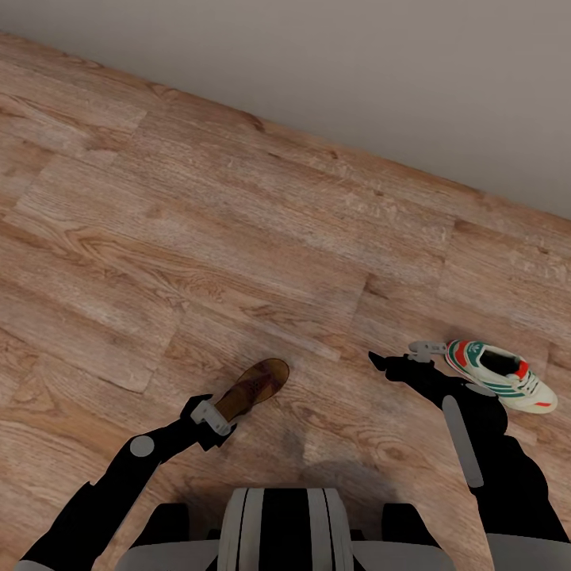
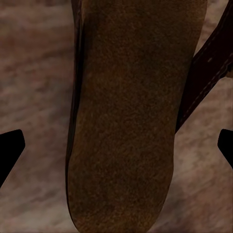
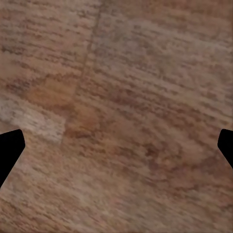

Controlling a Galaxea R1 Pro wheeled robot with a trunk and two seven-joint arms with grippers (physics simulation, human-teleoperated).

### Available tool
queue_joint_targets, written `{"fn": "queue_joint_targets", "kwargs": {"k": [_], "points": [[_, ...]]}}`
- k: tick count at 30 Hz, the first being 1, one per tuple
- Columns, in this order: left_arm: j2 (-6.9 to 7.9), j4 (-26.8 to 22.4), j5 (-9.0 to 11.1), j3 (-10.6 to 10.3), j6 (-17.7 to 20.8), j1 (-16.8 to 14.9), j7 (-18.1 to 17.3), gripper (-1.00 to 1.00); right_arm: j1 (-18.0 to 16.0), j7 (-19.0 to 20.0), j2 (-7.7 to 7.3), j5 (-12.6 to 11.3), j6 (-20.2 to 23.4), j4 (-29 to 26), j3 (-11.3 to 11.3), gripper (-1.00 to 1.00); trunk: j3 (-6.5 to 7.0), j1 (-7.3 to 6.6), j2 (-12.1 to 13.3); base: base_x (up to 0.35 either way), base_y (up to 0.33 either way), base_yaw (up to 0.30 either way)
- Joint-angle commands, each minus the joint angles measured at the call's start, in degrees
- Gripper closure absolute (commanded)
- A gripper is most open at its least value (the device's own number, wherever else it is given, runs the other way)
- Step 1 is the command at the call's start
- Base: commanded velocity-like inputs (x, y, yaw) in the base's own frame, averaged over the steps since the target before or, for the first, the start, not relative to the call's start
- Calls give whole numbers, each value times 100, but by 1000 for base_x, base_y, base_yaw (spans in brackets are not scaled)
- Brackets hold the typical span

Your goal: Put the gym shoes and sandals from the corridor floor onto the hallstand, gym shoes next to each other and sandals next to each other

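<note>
One dark brown sandal (image 1: 255,387) lies on the corridor floor (image 1: 159,238) just ahead of my base. My left gripper (image 1: 220,414) is at its heel end and open. In the left wrist view the tan footbed of the sandal (image 2: 121,121) lies between the two black fingertips (image 2: 9,150), which stand wide apart and clear of it. A white gym shoe (image 1: 501,374) with green stripes and red accents lies on the floor at the right. My right gripper (image 1: 385,363) hovers open just left of that shoe, with bare planks (image 3: 116,116) between its fingertips (image 3: 9,150). The hallstand is out of view.
A plain grey wall (image 1: 357,71) runs diagonally across the back, meeting the wood planks. Open floor stretches to the left and ahead. My own base (image 1: 277,531) shows at the bottom of the head view.
</note>
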Motion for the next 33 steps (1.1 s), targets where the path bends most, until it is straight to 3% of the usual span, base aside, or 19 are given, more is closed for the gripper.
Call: {"fn": "queue_joint_targets", "kwargs": {"k": [1, 16, 33], "points": [[3, -10, -33, -5, 24, -2, -17, -100, -2, 17, 0, -16, 32, -5, -8, -100, -3, -1, -1, 2, 0, 0], [6, 38, -82, -2, 314, -29, -11, -100, -2, 17, 0, -16, 32, -5, -8, -100, -3, -1, -1, 0, 0, 0], [8, 53, -198, 4, 341, -37, -8, -100, -2, 17, 0, -16, 32, -5, -3, -100, -3, -1, -1, 0, 0, 0]]}}
